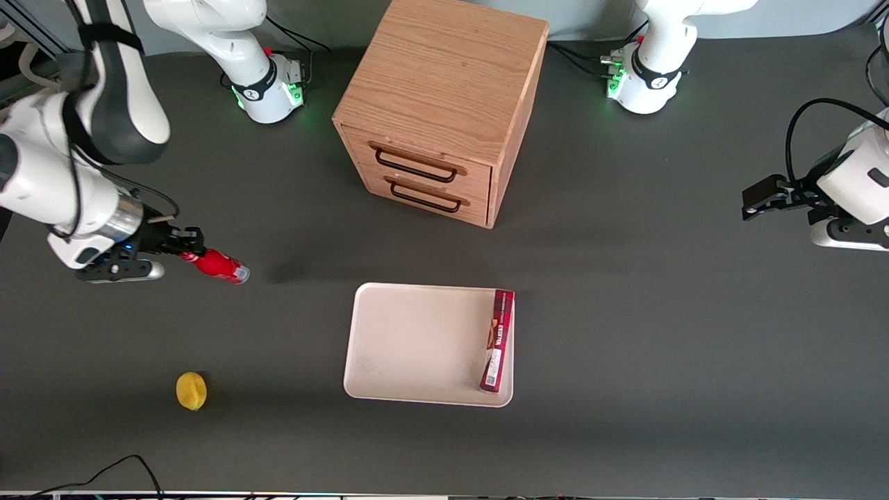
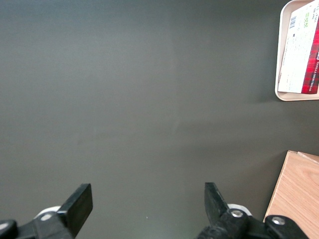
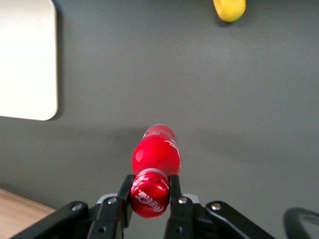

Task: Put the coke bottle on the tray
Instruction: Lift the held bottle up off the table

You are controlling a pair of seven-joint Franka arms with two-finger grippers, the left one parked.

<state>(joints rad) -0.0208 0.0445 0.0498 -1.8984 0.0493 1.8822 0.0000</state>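
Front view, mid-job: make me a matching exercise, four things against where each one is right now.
Things:
1. small glossy red coke bottle
2. long flat dark-red box
3. small yellow lemon-like fruit
4. wooden two-drawer cabinet

Places:
A. on the dark table, farther from the front camera than the large cream-beige tray
B. lying along one edge inside the tray
C. held at its cap between the fingers of the right arm's gripper, toward the working arm's end of the table
D. alone on the table, nearer the front camera than the bottle

Pairs: 1-C, 2-B, 3-D, 4-A
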